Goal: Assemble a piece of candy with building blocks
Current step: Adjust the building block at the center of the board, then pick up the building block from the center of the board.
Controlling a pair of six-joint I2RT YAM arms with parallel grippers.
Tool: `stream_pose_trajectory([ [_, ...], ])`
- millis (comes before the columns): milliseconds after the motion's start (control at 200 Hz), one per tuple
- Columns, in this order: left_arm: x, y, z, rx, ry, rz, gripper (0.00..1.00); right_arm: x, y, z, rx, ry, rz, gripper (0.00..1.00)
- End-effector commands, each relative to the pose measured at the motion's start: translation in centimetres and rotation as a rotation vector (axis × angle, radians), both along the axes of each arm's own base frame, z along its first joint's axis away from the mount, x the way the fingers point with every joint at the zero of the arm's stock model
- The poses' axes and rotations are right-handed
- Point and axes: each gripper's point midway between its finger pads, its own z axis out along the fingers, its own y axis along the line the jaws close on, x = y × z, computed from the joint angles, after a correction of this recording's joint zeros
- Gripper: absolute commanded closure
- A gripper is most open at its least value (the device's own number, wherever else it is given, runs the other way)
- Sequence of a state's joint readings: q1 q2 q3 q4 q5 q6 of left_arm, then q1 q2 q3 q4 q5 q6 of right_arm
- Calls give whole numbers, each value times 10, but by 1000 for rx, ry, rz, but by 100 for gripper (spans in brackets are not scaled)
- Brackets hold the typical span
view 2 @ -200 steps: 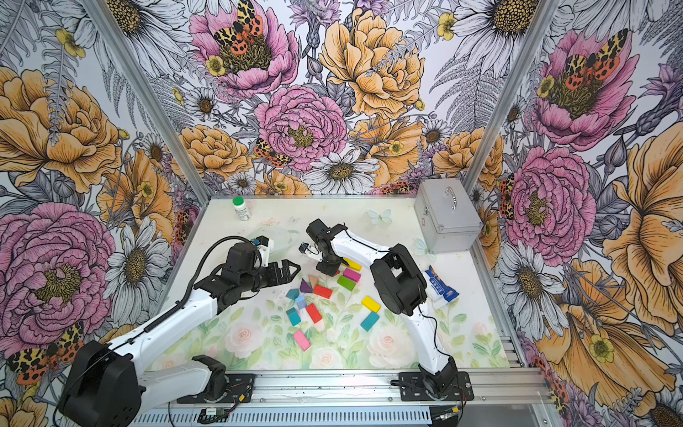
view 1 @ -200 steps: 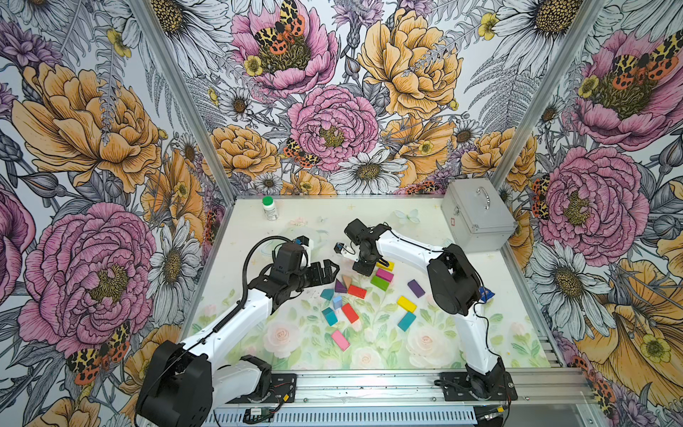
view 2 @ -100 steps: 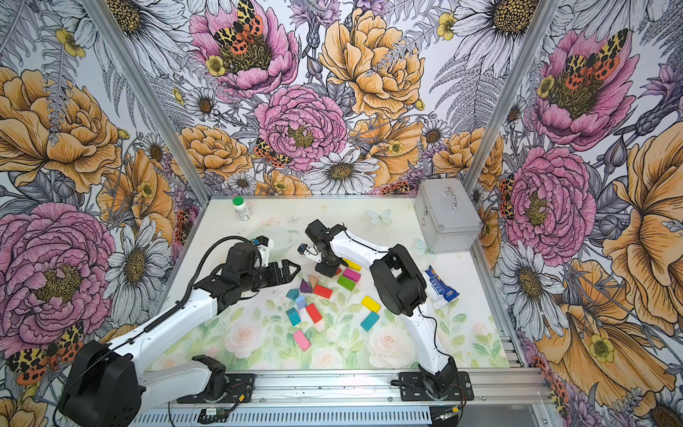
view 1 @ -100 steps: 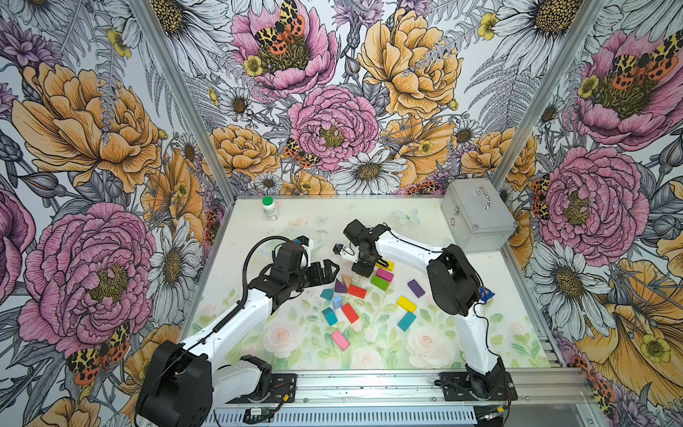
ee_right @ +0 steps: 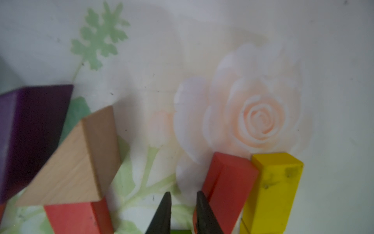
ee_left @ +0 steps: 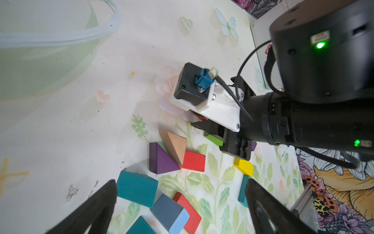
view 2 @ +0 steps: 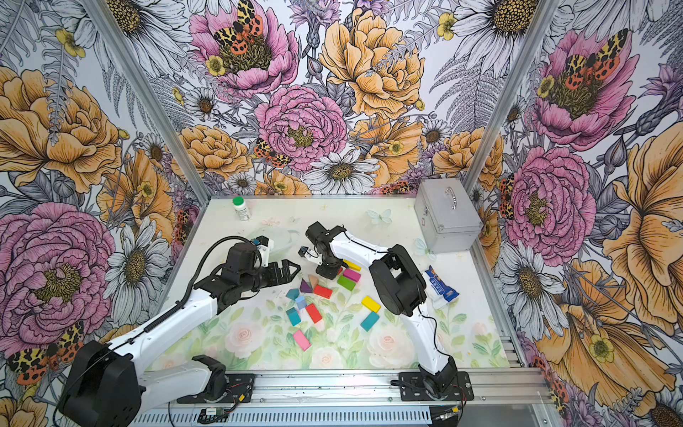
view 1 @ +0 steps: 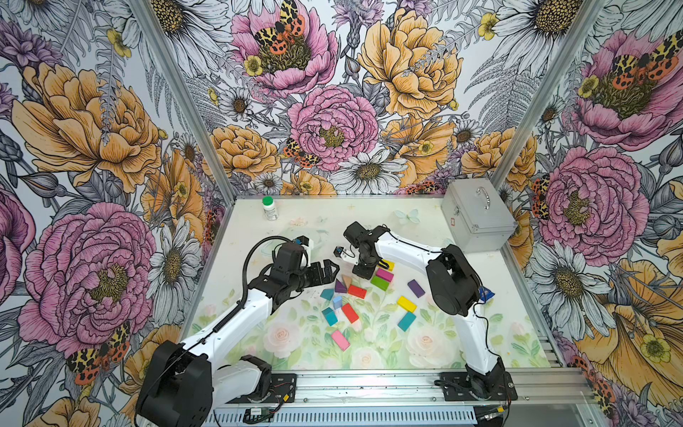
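The building blocks lie scattered mid-table. My right gripper (view 1: 364, 273) points down among them, shut to a narrow slit with nothing in it (ee_right: 183, 194). One finger rests against a red brick (ee_right: 226, 182) that lies beside a yellow brick (ee_right: 273, 192). A tan triangle (view 1: 346, 280), a purple triangle (view 1: 339, 286) and another red brick (view 1: 357, 291) sit just to its left. Green (view 1: 380, 283) and magenta (view 1: 384, 274) bricks lie by its right side. My left gripper (view 1: 327, 268) hovers wide open and empty (ee_left: 181, 186) over a teal brick (ee_left: 137, 188) and a light blue brick (ee_left: 170, 214).
A silver case (view 1: 476, 218) stands at the back right and a green-capped bottle (view 1: 269, 207) at the back left. A pale green and blue print on the table shows behind my left wrist. A blue-and-white snack packet (view 2: 441, 288) lies under the right arm's elbow. A pink brick (view 1: 340, 340) lies nearer the front.
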State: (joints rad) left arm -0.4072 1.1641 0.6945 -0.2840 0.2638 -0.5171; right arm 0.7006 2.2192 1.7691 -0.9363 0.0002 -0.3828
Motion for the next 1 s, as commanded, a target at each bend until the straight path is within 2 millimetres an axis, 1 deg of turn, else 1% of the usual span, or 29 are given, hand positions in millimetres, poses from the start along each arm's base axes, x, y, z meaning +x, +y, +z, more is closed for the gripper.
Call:
stream_pose_trajectory([
  [0,1,1,3,-11,-13,-11,1,0,-6,4,-3,-2,-24,76],
  [100,1,0,4,-11,-14,-13,1,-2,-1,12,30,2,-24,75],
  [215,0,0,5,-14,-18,-13,1,-9,6,32,94,6,-22,72],
  [295,-2,2,7,-14,-21,-10,1,-20,9,46,142,21,-22,69],
  [375,-4,4,9,-12,-26,-7,2,-38,9,51,175,46,-18,63],
  [490,-7,7,8,-12,-24,1,1,-63,10,47,209,68,-25,61],
  [585,-7,7,5,-10,-14,2,1,-73,11,42,195,62,-34,59],
  [691,-8,6,3,-13,-6,-2,1,-74,14,36,183,58,-40,59],
  [841,-10,8,8,-21,-19,5,2,-68,23,31,178,54,-37,57],
  [996,-13,11,7,-18,-21,13,1,-65,25,20,158,65,-34,57],
])
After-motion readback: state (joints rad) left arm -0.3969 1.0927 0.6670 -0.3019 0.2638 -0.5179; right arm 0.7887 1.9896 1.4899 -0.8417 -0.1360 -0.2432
